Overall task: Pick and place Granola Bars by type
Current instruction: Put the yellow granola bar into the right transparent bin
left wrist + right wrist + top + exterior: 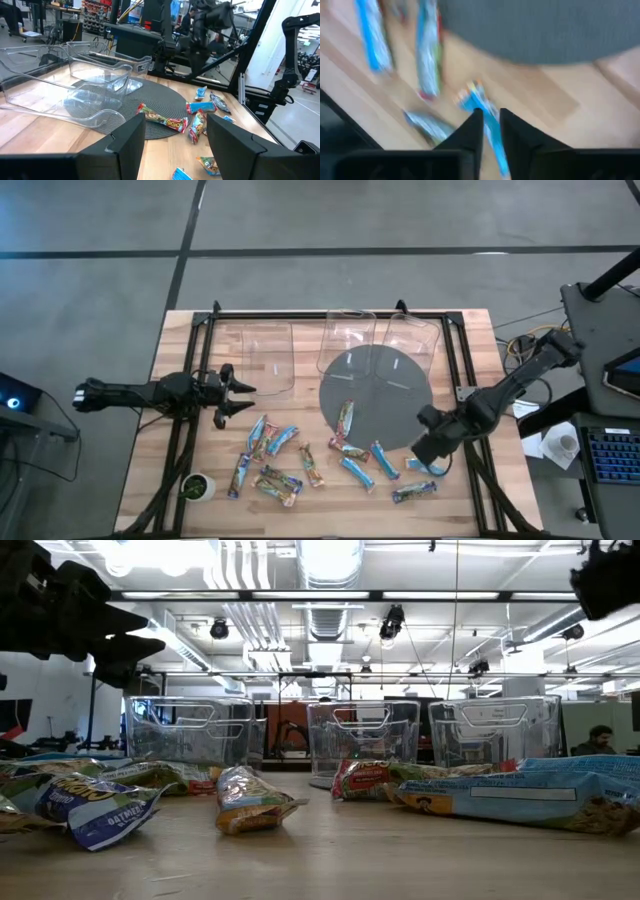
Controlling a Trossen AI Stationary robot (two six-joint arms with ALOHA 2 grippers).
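My left arm lies low along the desk's left edge, reaching inward toward the middle. My left end effector (238, 395) is raised above the desk top with its two fingers (129, 145) spread wide and nothing between them. My right arm comes in over the desk's right edge, bent at the elbow and angled down toward the near right corner. My right end effector (432, 450) points at the desk top there, and its fingers (470, 131) are drawn close together, leaving only a narrow gap.
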